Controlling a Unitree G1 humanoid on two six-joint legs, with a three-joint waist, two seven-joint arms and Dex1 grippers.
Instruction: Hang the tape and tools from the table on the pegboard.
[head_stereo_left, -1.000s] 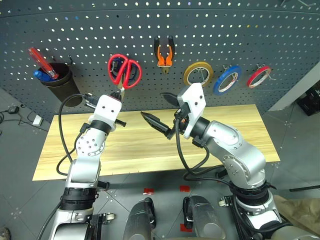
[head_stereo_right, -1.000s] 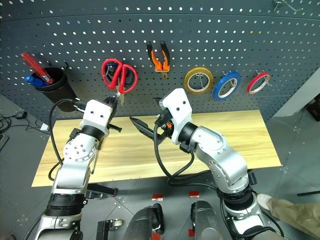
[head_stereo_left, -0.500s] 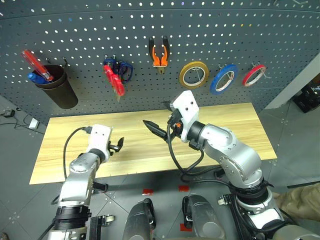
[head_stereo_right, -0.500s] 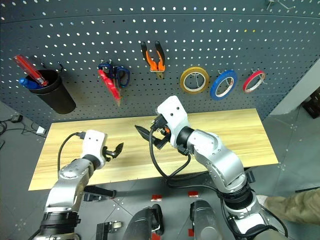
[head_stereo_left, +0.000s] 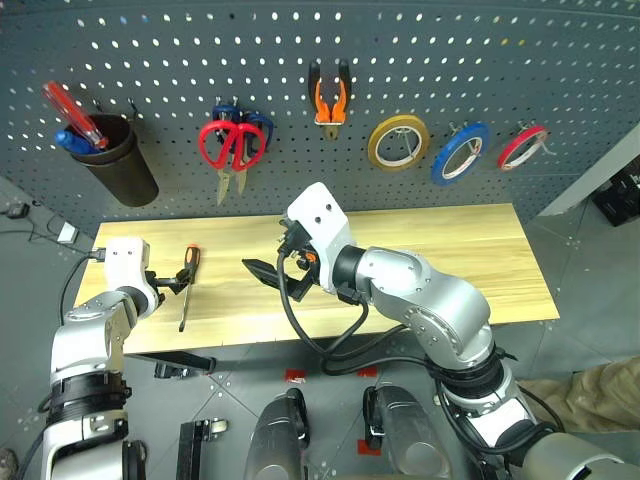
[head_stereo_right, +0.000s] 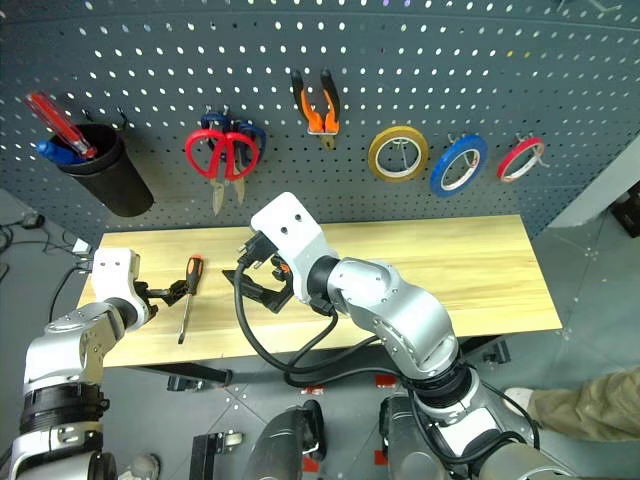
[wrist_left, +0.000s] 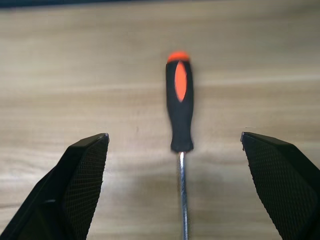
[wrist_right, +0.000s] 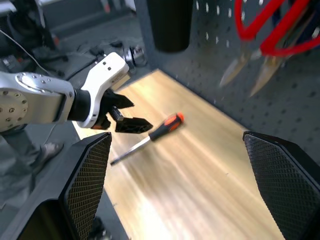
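The red-handled scissors (head_stereo_left: 232, 147), the orange-and-black pliers (head_stereo_left: 329, 95) and the blue tape (head_stereo_left: 459, 154) hang on hooks of the dark pegboard (head_stereo_left: 560, 70). The screwdriver (head_stereo_left: 187, 280) lies on the left part of the wooden table (head_stereo_left: 450, 260), handle toward the board. My left gripper (head_stereo_left: 168, 284) is open and low just left of it; in the left wrist view the screwdriver (wrist_left: 180, 107) lies on the wood between the spread fingers (wrist_left: 80, 170), untouched. My right gripper (head_stereo_left: 268, 280) hovers open and empty over the table's middle, pointing left toward the screwdriver (wrist_right: 150, 137).
Dark blue-handled scissors hang behind the red ones. A yellow tape ring (head_stereo_left: 397, 142) and a red tape ring (head_stereo_left: 522, 147) flank the blue one. A black cup (head_stereo_left: 122, 165) with pens hangs at the board's left. Cables trail from both wrists.
My left gripper let go of the red scissors, now hanging on the board, opened wide and dropped left to the table beside the screwdriver. My right gripper shifted left and lower.
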